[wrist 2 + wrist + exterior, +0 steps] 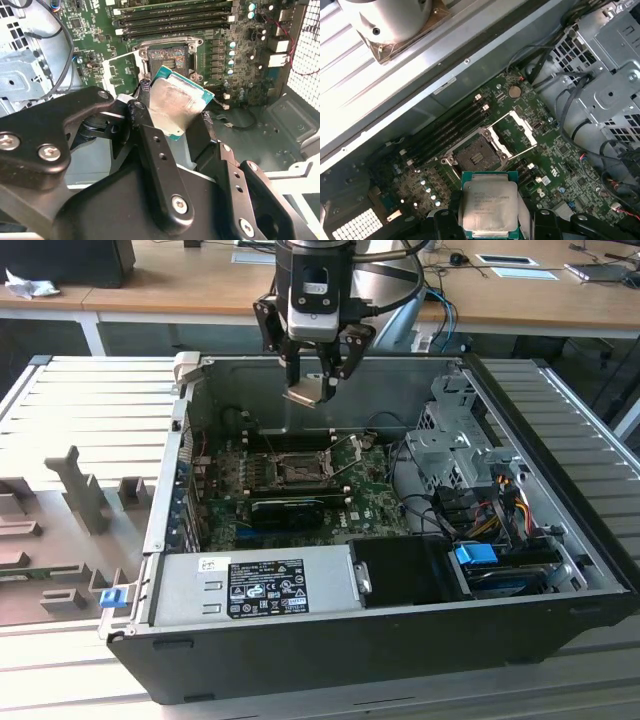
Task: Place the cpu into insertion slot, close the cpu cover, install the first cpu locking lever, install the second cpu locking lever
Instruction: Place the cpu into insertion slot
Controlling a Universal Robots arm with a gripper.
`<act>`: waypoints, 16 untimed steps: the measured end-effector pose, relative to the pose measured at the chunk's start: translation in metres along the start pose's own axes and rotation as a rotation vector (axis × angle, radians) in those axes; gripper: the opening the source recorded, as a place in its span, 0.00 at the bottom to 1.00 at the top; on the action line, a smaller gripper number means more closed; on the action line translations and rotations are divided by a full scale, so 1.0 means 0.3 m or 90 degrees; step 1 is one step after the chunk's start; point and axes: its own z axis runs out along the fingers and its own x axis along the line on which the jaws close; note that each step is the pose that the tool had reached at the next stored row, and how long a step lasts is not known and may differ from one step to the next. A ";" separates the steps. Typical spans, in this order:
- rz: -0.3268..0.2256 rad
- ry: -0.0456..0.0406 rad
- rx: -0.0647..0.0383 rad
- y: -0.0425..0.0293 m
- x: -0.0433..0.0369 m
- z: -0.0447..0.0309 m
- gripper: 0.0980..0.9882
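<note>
While the claw [314, 384] clamps the cpu [304, 394], the slot [297, 468] lies well below it. The first wrist view shows the cover [525, 129], seemingly open.

Open PC case [400, 650] is seen laid flat, w/ PSU [255, 583] at its near wall, drive cage [450, 445] at the exterior view's right, RAM sticks [447, 131] on mobo [375, 512].

The exterior view looks down aslant on the whole open case [400, 640] from farther off. Both wrist views look closely down past the cpu [488, 204], sharing the slot [476, 155].
</note>
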 end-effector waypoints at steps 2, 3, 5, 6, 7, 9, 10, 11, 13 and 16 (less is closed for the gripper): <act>0.013 -0.0010 0.000 0.000 0.000 0.000 0.48; 0.019 -0.0015 0.000 0.000 0.000 0.000 0.48; 0.030 -0.0025 0.000 0.000 0.000 0.000 0.48; 0.038 -0.0032 0.000 0.000 0.000 0.000 0.48; 0.042 -0.0036 0.000 0.000 0.000 0.000 0.48; 0.051 -0.0043 0.000 0.000 0.000 0.000 0.48; 0.057 -0.0048 -0.001 0.000 0.000 0.000 0.48; 0.061 -0.0052 -0.001 0.000 0.000 0.000 0.48; 0.069 -0.0058 -0.001 0.000 0.000 0.000 0.48; 0.084 -0.0070 -0.001 0.000 0.000 0.001 0.48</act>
